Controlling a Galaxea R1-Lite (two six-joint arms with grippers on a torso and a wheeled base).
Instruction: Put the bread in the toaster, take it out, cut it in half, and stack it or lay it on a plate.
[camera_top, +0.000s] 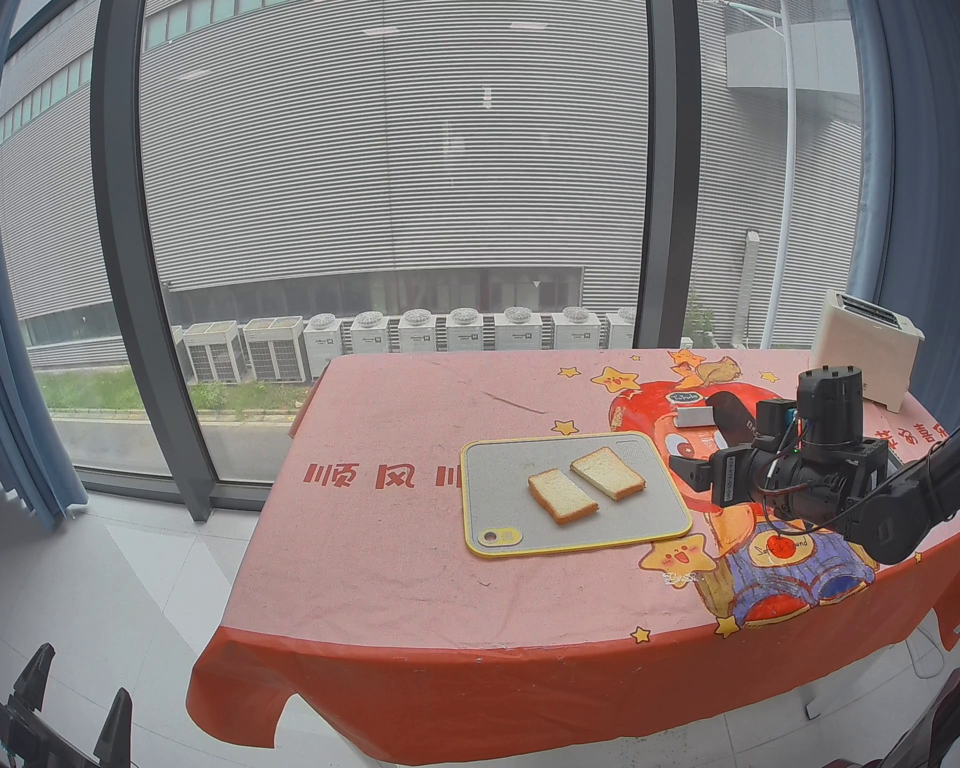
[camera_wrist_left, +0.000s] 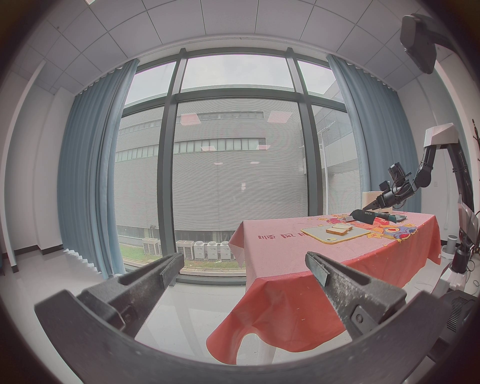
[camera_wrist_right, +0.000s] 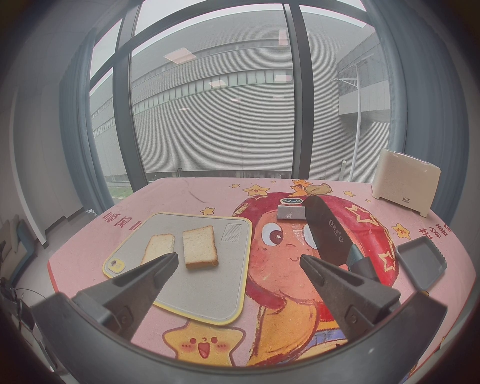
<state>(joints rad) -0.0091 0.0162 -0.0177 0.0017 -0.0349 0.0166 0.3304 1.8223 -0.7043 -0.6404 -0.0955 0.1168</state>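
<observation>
Bread halves, two of them, lie flat side by side near the centre of the head view on the grey cutting board (camera_top: 500, 480): near half (camera_top: 563, 496) and far half (camera_top: 608, 473), close together but with a narrow gap between them. The cutting looks done; plating is left.

Right gripper (camera_wrist_right: 237, 260) hangs over the tablecloth (camera_top: 400, 560) right of the board, fingers spread wide, nothing in them. Left gripper (camera_wrist_left: 244, 257) sits low at the lower left of the head view, well away from the table, also spread and empty.

Knife (camera_wrist_right: 327, 230) lies on the tablecloth right of the board. Dark square plate (camera_wrist_right: 422, 255) sits just beside the knife's handle end. Toaster (camera_top: 866, 348) stands at the upper right, well apart from the bread.

Handling guess:
- The halves are light, dry and crumbly, with a soft middle and a firmer crust.
- A hard squeeze likely dents or snaps them.
- Best hold is across the short width, pads on opposite crust edges, with a gentle close.
- They lie flat, so the fingers must come down nearly to the board surface.
- Take the far half first, as it is nearer the arm.
</observation>
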